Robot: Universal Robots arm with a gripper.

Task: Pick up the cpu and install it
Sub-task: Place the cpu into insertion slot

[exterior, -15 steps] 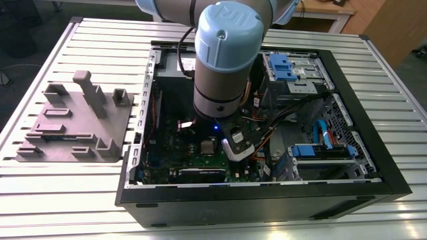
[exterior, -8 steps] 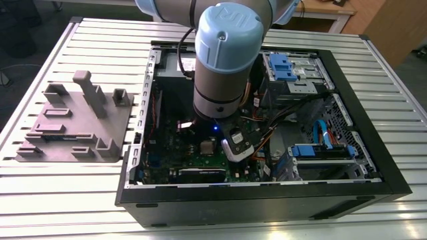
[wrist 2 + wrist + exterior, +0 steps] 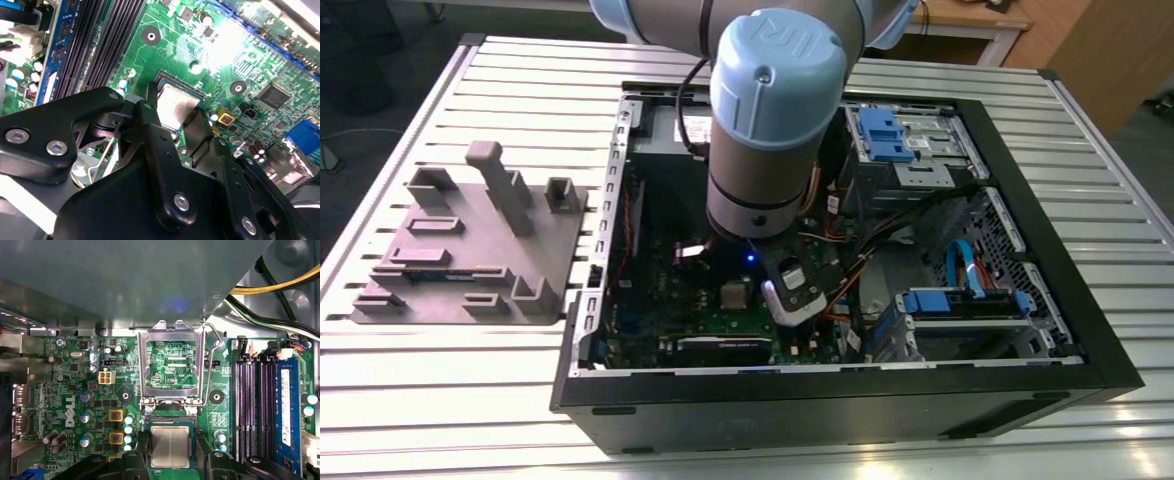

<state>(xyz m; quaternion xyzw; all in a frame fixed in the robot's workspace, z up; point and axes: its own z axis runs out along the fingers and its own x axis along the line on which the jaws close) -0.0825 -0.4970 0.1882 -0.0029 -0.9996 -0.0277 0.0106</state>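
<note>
Slatted metal table (image 3: 440, 400) carries an open computer case (image 3: 854, 400), the arm (image 3: 774, 120) reaching down into it; on the green board (image 3: 210, 415) the cpu (image 3: 170, 445) lies flat at its socket, just beside the hinge of the raised metal frame (image 3: 172, 330); the gripper (image 3: 175, 102) straddles it from directly above, the cpu square between its two sides; whether it clamps or has let go I cannot tell; the socket beneath is hidden.
</note>
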